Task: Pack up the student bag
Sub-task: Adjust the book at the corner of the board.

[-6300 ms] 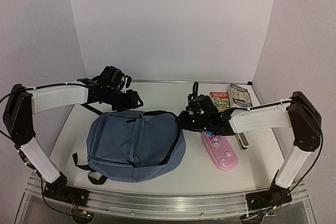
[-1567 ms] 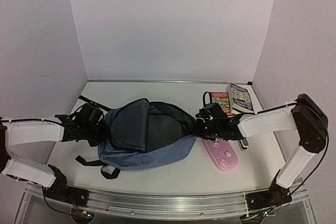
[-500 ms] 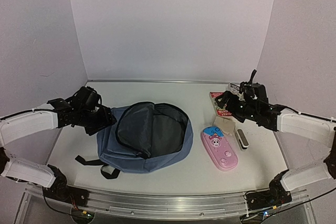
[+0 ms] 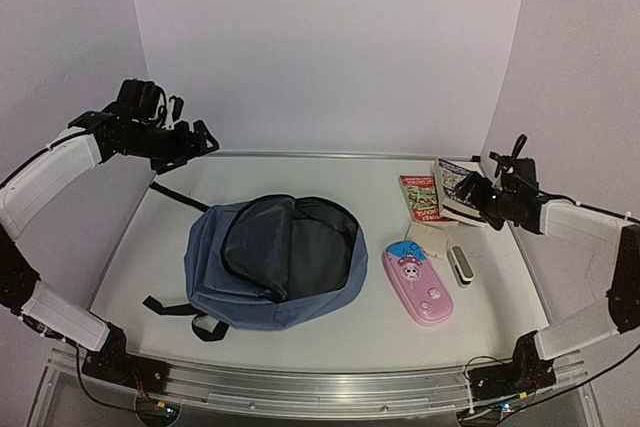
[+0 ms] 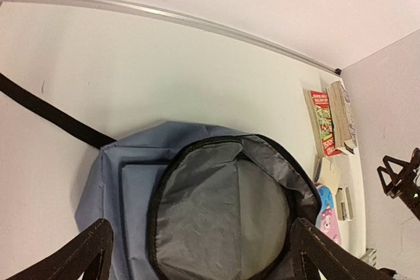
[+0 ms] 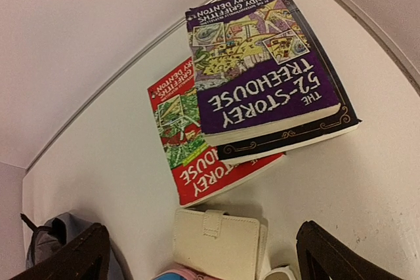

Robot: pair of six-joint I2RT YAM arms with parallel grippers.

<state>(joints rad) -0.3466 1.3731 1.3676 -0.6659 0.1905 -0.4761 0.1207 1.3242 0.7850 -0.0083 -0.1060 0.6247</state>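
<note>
Slate-blue student bag (image 4: pixel 270 262) lay unzipped; left gripper (image 5: pixel 200 231) and right gripper (image 6: pixel 201 234) gaped wide, empty.

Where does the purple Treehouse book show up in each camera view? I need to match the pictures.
Top external: purple book sits right of centre, at mid-height.
Left wrist: purple book is at the right edge, seen as a narrow strip.
Right wrist: purple book is at upper centre, large, with its title upside down.
Shared landmark: the red book, lying partly under it, shows in all three views.
</note>
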